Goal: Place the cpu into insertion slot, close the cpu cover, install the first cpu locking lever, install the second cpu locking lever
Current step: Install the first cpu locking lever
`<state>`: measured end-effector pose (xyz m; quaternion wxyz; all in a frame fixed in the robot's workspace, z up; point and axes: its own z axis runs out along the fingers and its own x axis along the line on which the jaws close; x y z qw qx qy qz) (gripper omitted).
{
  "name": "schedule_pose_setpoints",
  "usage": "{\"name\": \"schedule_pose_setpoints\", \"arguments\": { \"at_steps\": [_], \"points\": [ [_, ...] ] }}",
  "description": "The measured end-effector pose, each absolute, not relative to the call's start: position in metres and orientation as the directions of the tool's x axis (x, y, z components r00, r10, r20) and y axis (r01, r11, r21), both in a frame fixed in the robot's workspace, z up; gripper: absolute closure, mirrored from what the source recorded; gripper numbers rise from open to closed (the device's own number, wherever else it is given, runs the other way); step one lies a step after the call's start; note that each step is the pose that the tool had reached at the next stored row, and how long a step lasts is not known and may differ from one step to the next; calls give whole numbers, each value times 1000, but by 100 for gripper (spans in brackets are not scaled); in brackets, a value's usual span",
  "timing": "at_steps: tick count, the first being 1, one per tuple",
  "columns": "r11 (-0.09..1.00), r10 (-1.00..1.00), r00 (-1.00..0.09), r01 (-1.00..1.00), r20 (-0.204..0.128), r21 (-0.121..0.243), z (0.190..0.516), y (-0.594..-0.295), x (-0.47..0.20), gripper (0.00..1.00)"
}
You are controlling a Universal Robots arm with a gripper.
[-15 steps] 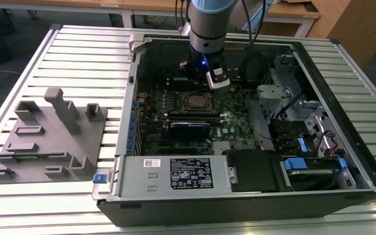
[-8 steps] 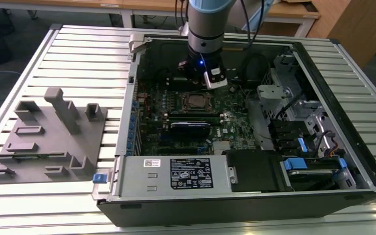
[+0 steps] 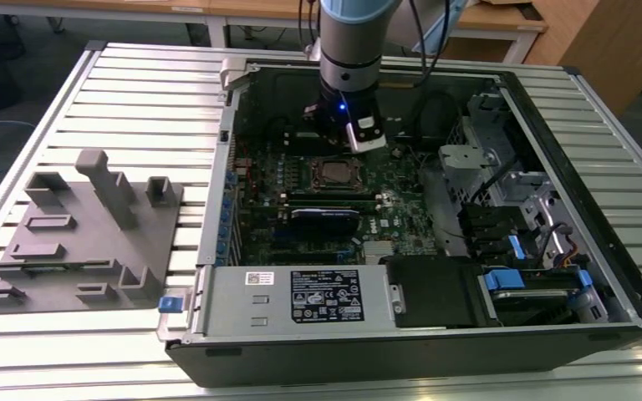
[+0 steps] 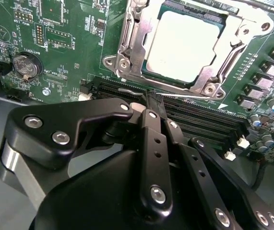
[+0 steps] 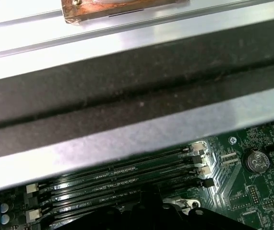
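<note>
The ribbed metal desk [image 3: 131,100] carries an open computer case [image 3: 410,359], with bare slats all round it. A grey moulded fixture [image 3: 87,242] lies apart from the case, at the exterior view's left. My arm [image 3: 354,33] drops in near the case's far wall. A drive cage [image 3: 488,180] crowds the exterior view's right, so my room is mostly over the green motherboard [image 4: 69,28].

The power-supply box [image 3: 254,296] sits along the near wall and bears a black printed label [image 3: 327,295]. White lettering dots the board.

In both wrist views, long black memory slots [image 4: 204,120] run just beside the insertion slot [image 3: 333,172]. The cpu cover [image 4: 132,48] lies flat on that slot, and the cpu [image 4: 182,45] is seated inside and shows through the cover's window. I cannot tell whether the levers are latched.

My claw [image 4: 154,101] has its fingertips drawn together with nothing visible between them. It hangs over the memory slots at the socket's edge, and I cannot tell whether it touches. A coin battery [image 4: 24,64] sits well off to one side.
</note>
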<state>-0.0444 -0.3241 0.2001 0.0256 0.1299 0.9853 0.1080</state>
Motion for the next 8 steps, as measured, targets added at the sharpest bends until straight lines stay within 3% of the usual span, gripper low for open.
{"name": "schedule_pose_setpoints", "arguments": {
  "at_steps": [8],
  "points": [
    [940,287,-958,275,-29,203,199,-323,-44,89]
  ]
}}
